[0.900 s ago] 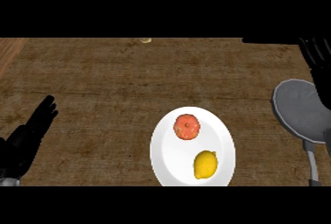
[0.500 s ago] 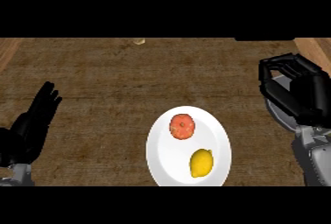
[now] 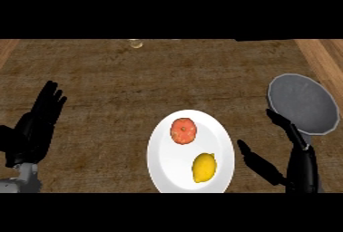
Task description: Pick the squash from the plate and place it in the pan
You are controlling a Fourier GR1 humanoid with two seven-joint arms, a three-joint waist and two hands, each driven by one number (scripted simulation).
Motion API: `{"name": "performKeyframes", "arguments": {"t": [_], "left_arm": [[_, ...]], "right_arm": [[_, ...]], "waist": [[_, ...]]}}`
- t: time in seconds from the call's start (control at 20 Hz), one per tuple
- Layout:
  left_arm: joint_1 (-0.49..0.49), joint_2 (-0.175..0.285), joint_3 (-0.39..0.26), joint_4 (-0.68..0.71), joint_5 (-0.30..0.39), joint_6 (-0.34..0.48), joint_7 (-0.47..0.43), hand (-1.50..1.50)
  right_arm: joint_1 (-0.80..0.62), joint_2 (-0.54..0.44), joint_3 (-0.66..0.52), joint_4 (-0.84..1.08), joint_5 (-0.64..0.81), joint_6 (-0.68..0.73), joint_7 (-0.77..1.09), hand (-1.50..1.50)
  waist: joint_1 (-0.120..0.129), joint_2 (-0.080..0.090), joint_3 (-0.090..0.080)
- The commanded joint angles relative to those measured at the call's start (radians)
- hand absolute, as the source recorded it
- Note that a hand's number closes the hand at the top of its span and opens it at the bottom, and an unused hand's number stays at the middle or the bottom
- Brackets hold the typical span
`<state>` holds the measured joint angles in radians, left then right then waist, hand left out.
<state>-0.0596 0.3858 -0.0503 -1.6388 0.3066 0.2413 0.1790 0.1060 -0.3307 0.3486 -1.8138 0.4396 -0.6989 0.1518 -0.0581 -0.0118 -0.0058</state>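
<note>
A white plate (image 3: 164,158) lies at the counter's lower middle. On it sit a round orange-red squash (image 3: 183,131) toward the far side and a yellow lemon (image 3: 204,167) toward the near side. A dark grey pan (image 3: 303,104) rests at the right, its handle running toward the lower edge behind my right hand. My right hand (image 3: 295,164) stands open just right of the plate, fingers spread, touching nothing. At the left edge my left hand (image 3: 33,128) rests open with fingers up.
A small pale object (image 3: 136,43) sits at the counter's far edge. Lighter wooden strips border the counter at the far left and far right (image 3: 328,54). Bare brown counter stretches between the plate and the far edge.
My right hand has come down from over the pan to the lower right, beside the plate, uncovering the pan. The left hand shifted slightly. The view has shifted a little.
</note>
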Motion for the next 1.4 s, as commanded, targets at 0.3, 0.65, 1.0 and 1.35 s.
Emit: {"name": "performKeyframes", "arguments": {"t": [0.3, 0.65, 1.0, 1.35], "left_arm": [[-0.056, -0.034, -0.024, 0.024, -0.002, -0.027, 0.004, 0.00], [-0.109, -0.079, -0.054, 0.079, -0.049, -0.002, -0.012, 0.00], [-0.106, -0.064, -0.051, 0.033, -0.057, 0.002, 0.022, 0.00], [-0.086, -0.077, -0.018, 0.048, -0.038, -0.018, 0.011, 0.00]], "right_arm": [[0.022, -0.025, 0.137, -0.319, 0.534, 0.312, 0.543, -1.50], [-0.258, 0.007, 0.160, -0.245, 0.519, 0.753, 0.809, -1.50], [-0.423, 0.176, 0.159, -0.003, 0.325, 1.041, 0.980, -1.50], [-0.474, 0.300, 0.246, 0.029, 0.363, 1.149, 1.109, -1.50]], "waist": [[0.051, 0.008, 0.000], [0.064, 0.014, 0.003], [0.092, 0.018, 0.003], [0.066, 0.010, 0.004]]}}
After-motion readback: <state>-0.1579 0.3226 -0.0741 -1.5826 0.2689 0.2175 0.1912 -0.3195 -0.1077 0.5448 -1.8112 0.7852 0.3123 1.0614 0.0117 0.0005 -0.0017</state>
